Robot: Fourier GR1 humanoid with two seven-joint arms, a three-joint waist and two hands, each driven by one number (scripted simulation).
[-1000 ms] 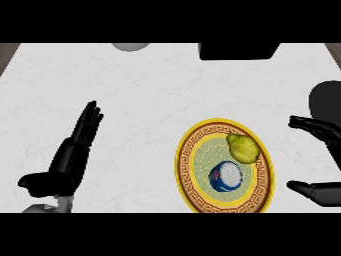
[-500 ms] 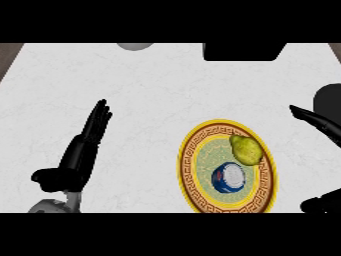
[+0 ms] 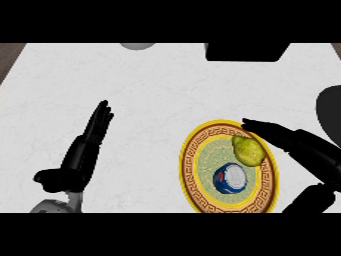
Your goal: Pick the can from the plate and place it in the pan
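From the head view, a white marbled counter (image 3: pixel 165 85) fills the scene, with strips of brown wooden floor at its far left and right corners, a grey rounded object (image 3: pixel 138 46) and a black pan (image 3: pixel 247 51) at its far edge, and a dark oval shape (image 3: pixel 340 107) at the right. The can (image 3: pixel 230 178) stands upright on the near part of the yellow-rimmed plate (image 3: pixel 190 165), its long axis pointing up toward the camera so its round whitish top and blue side show, just beside a yellow-green fruit (image 3: pixel 250 150). The left hand (image 3: pixel 81 155) lies open on the counter, well apart from the plate and holding nothing, while the right hand (image 3: pixel 306 150) reaches over the plate's far right rim with fingers straight and spread from the thumb, empty, its fingertips near the fruit.
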